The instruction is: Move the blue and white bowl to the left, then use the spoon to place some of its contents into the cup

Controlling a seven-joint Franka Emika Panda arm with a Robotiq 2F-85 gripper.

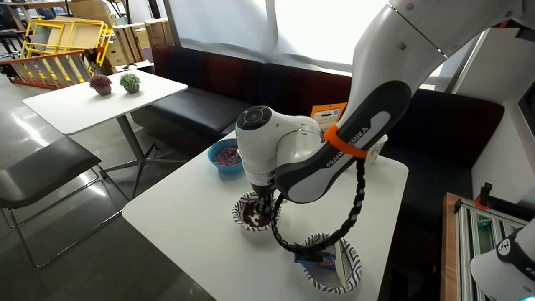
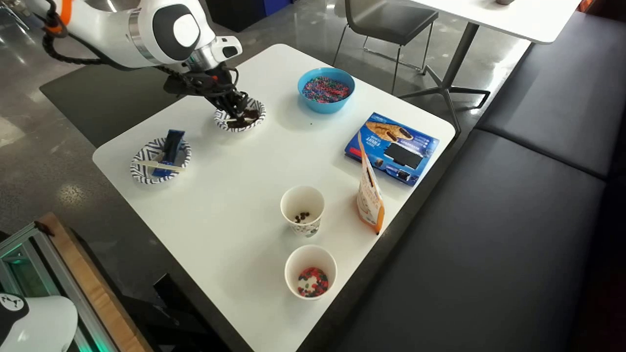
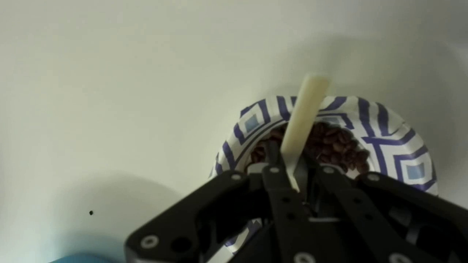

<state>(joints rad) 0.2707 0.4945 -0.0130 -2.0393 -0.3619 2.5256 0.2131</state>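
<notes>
The pincer (image 3: 292, 164) stood narrow, gripping the pale spoon (image 3: 307, 106), whose plain end jutted out past the jaws at a slant; the scooping end was hidden, so whether it touched the brown beans (image 3: 332, 146) could not be told. Beneath the pincer, the blue and white bowl (image 3: 415, 171) sat on the table (image 2: 234, 195). Well apart from the pincer stood the nearer cup (image 2: 306, 229), holding a few dark beans (image 2: 304, 214), and the farther cup (image 2: 309, 256); the nearer seemed the likelier target.

The spoon looked light and stiff, with a slim, smooth handle apt to swivel under load; a firm hold across the flat of the handle, well up from the scoop, would serve best. Loose beans would probably roll off at any tilt. The bowl looked like thin paper: light, slightly soft, likely to skid if the spoon pressed its wall. For shifting it, a gentle pinch astride the rim would suit, as squeezing hard could crumple it.
</notes>
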